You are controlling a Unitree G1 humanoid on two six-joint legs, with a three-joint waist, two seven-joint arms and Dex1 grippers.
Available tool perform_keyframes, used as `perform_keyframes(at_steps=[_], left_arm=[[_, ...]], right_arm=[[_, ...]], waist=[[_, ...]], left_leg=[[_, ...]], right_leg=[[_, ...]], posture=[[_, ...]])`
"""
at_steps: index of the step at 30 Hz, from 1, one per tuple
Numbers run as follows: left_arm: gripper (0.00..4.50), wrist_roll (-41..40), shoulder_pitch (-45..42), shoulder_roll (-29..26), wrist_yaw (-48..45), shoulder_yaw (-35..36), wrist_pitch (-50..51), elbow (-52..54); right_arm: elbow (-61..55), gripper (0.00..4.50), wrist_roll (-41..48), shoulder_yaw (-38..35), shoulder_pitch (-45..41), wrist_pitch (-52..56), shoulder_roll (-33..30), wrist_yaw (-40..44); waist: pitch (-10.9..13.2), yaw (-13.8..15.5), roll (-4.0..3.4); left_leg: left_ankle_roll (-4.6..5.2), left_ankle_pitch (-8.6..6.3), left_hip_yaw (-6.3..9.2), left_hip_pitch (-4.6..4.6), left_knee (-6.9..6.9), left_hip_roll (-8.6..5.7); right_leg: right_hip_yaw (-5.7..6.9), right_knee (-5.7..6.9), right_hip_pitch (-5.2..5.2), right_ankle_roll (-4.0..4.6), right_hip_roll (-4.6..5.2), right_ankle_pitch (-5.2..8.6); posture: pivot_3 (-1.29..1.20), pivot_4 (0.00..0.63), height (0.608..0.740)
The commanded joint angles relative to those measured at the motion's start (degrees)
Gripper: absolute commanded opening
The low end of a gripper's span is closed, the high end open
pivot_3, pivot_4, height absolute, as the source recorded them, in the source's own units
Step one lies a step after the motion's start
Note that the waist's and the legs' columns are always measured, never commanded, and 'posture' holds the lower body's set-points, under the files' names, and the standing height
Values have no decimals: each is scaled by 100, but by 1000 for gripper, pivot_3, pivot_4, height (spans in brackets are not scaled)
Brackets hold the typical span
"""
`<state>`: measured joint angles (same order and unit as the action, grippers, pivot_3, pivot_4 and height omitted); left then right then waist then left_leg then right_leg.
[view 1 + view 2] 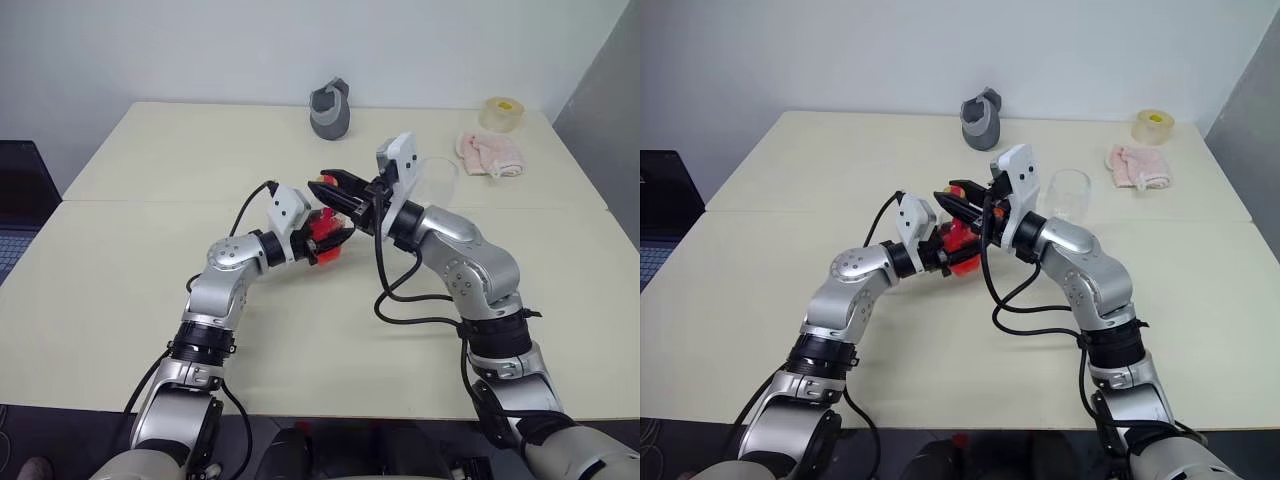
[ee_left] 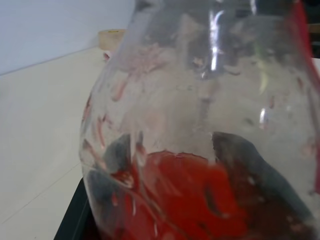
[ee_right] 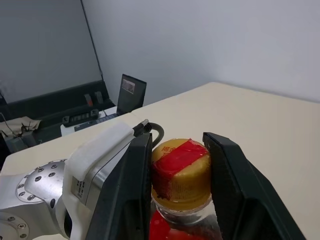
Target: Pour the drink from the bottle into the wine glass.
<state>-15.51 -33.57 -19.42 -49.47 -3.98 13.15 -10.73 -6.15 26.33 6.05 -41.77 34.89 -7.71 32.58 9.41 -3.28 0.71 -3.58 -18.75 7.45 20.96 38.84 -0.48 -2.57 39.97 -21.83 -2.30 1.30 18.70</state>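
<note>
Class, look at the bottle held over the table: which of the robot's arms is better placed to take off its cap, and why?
Right. The right gripper has its fingers on both sides of the yellow cap, while the left gripper is busy holding the bottle by its body.

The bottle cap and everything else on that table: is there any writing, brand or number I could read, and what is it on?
Nothing can be read.
Cap of the bottle: yellow with a red label; small pale marks at the label's upper edge, too blurred to read.
Tape roll, pink cloth, grey cup-shaped object: no writing visible.
Dark screen beyond the table: a small light patch, illegible.
</note>
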Motion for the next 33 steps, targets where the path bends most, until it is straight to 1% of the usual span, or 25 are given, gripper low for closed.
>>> perform_keyframes(at_steps=[1, 2, 6, 10, 13, 15, 17, 18, 20, 24, 25, 29, 33], left_arm=[[2289, -610, 325, -224, -198, 96, 644, 1396], [2289, -772, 403, -289, -203, 130, 865, 1705], [2289, -1025, 671, -605, -374, 63, 1094, 2663], [2289, -1492, 934, -1005, -625, 31, 1505, 3484], [2289, -1588, 1093, -1189, -696, 10, 1560, 3709], [2289, -1552, 1145, -1217, -656, 19, 1513, 3672], [2289, -1489, 1159, -1190, -567, 47, 1466, 3598], [2289, -1474, 1156, -1172, -519, 66, 1463, 3573], [2289, -1462, 1133, -1141, -414, 111, 1483, 3516], [2289, -1321, 1267, -1005, -50, 198, 1421, 3308], [2289, -1282, 1326, -1002, -15, 200, 1382, 3287], [2289, -1219, 1502, -970, 193, 282, 1331, 3155], [2289, -1173, 1456, -848, 443, 328, 1312, 2928]], right_arm=[[-74, 1250, 265, 48, -354, -207, -78, 683], [-67, 1250, 394, 62, -416, -191, -98, 939], [98, 1250, 843, 229, -733, -90, -192, 2084], [354, 1250, 982, 417, -1047, -219, -179, 3084], [563, 1250, 927, 471, -1202, -255, -106, 3420], [709, 1250, 852, 470, -1284, -272, -55, 3489], [827, 1989, 787, 388, -1331, -255, -29, 3411], [847, 2220, 768, 349, -1332, -244, -34, 3364], [807, 2892, 691, 304, -1282, -245, -92, 3230], [346, 4257, 852, 65, -944, 190, -323, 2784], [235, 4476, 886, 29, -884, 251, -366, 2685], [-143, 4476, 883, -189, -698, 438, -457, 2019], [-412, 4476, 609, -301, -606, 370, -489, 1231]], waist=[[2, -16, -2], [4, -24, -6], [7, -10, -10], [9, -8, -13], [12, -4, -18], [14, -1, -20], [15, -1, -22], [16, -3, -24], [17, -1, -25], [17, 33, -25], [17, 31, -25], [18, 25, -27], [18, 21, -27]], left_leg=[[0, 0, 0, 0, -3, 1], [0, 0, -1, 0, -4, 1], [0, 0, 2, 8, -6, 2], [0, 0, 3, 5, -4, 3], [1, 0, 4, 5, -4, 3], [1, 0, 4, 3, -4, 2], [0, 0, 5, 3, -3, 2], [0, 1, 5, 3, -3, 2], [-1, 1, 5, 3, -4, 3], [-2, 1, 8, 6, -3, 2], [-2, 1, 7, 7, -3, 2], [-2, 1, 5, 7, -5, 2], [-2, 1, 5, 8, -5, 3]], right_leg=[[-2, -2, -2, 0, 0, 0], [-3, -1, -4, 0, 0, 0], [1, -1, -10, 0, 1, 0], [3, -2, -3, 1, 1, 0], [4, -1, -3, 2, 1, -1], [4, -1, -1, 3, 0, -1], [6, -1, -1, 4, 0, -2], [5, -1, -1, 5, 1, -2], [5, -1, -2, 5, 0, -3], [7, -5, -3, 5, 4, -3], [7, -6, -3, 5, 5, -3], [5, -5, -5, 5, 4, -3], [5, -1, -10, 6, 4, -3]], posture=[[0, 150, 740], [0, 150, 740], [0, 150, 740], [0, 150, 740], [0, 150, 740], [0, 150, 740], [0, 150, 740], [0, 150, 740], [0, 150, 740], [0, 150, 740], [0, 150, 740], [0, 150, 740], [0, 150, 740]])
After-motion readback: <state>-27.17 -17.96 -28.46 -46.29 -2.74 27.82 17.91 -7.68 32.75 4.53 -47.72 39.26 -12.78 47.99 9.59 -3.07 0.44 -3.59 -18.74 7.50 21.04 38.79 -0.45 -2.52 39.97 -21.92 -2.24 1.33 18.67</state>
